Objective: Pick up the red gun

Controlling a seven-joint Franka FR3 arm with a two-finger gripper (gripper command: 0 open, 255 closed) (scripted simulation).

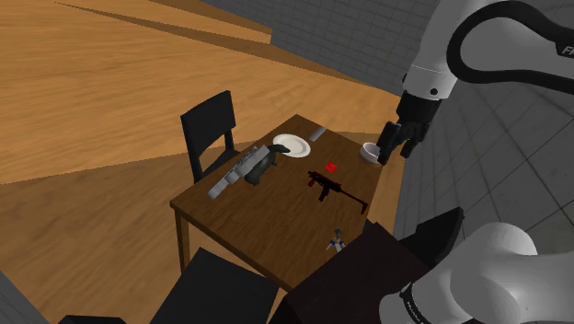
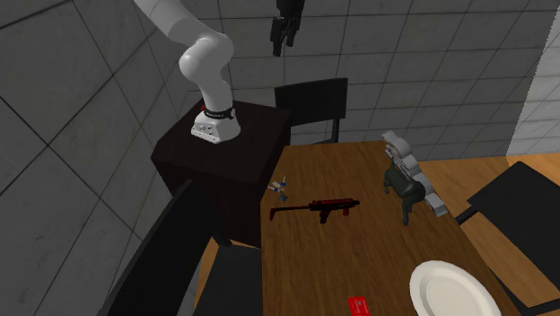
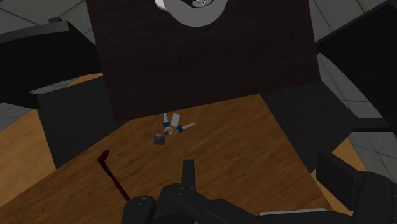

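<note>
Brown wooden table (image 1: 267, 230) carries the dark-red long-barrelled gun (image 1: 333, 189) lying flat, reachable from above, where the black hand (image 1: 396, 155) hovers open and empty.

Dim, flat light; the dark brown wooden bench (image 1: 267, 225) below the pincer (image 1: 392, 155) looks murky. Beyond it, a broad hard-edged shadow crosses the wooden plank floor (image 1: 83, 212). Outlines are crisp.

On white arm (image 1: 501, 41), at shoulder view's right edge: dark lettering (image 1: 563, 42), cut off by frame. Starts w/ "F", poss. "FR"; rest unreadable. No other legible txt, nos., brands or signs.
</note>
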